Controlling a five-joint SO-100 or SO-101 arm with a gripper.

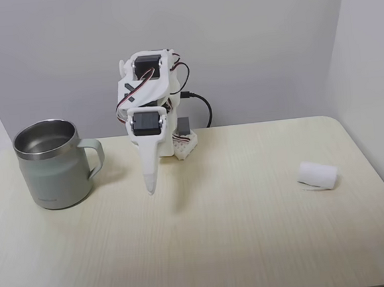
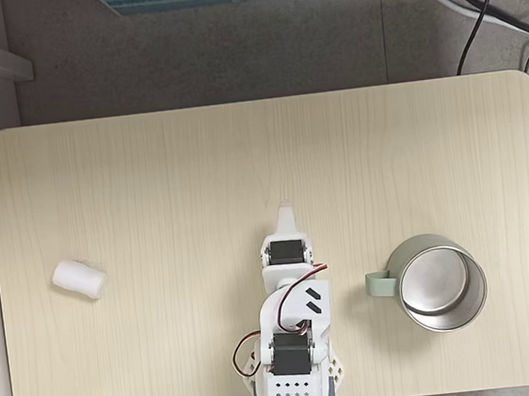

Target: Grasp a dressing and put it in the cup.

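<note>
Near the middle of the desk, the claw points straight down, its tip close to the wood but holding nothing. Its white fingers look pressed together into one thin point, with no gap to see between them. From above, the claw sticks out a little way in front of the folded white arm, which sits at the near edge of the desk. Black motors and red wires show on the arm. The dressing, a small white soft roll, lies on its side well apart from the claw, on the right in the front fixed view. In the fixed view from above, the dressing is far to the left. The cup stands upright on the other side of the arm, with its handle turned toward the arm. From above, the cup shows a shiny inside.
</note>
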